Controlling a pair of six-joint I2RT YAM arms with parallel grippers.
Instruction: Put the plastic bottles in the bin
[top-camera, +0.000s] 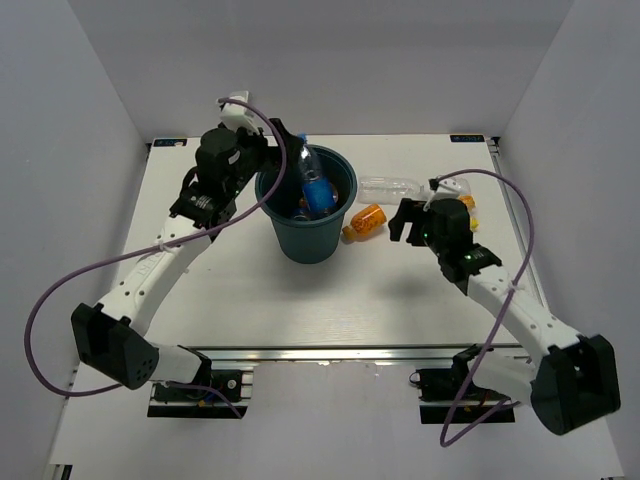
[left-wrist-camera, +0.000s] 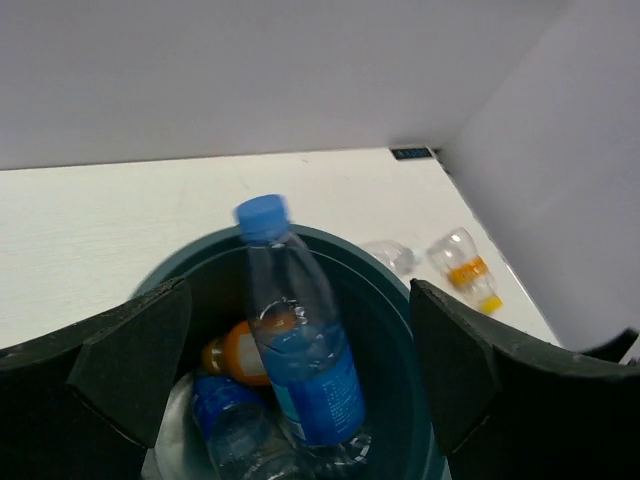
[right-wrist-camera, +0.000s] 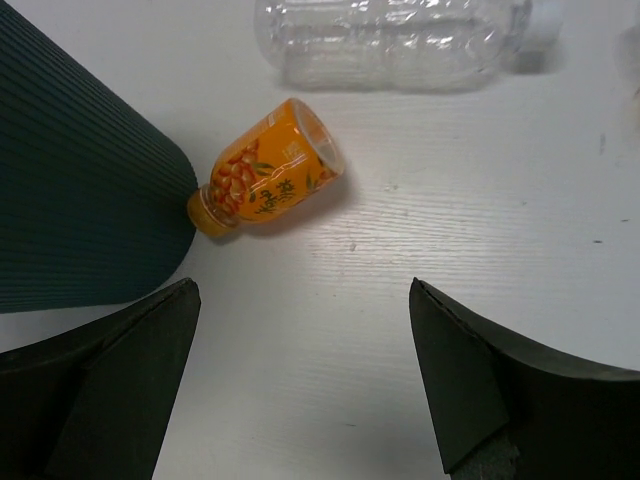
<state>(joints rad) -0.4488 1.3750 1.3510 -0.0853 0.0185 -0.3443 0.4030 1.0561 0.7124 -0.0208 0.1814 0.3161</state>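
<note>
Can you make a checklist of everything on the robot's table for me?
Surface: white table, no spills seen.
Job's things: teal bin holds two blue-labelled bottles and an orange bottle; lying outside: second orange bottle, clear bottle, small orange-banded bottle.
Clutter: nothing seen.
Grippers: left gripper open over the bin; right gripper open, empty, over the table.
Cables: purple cables loop off each arm.
Surroundings: plain white walls.

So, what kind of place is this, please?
Most likely a robot laboratory test cell, not a home or shop: a white table closed in by plain white walls, with the left arm and the right arm bolted to a metal rail at its near edge.
</note>
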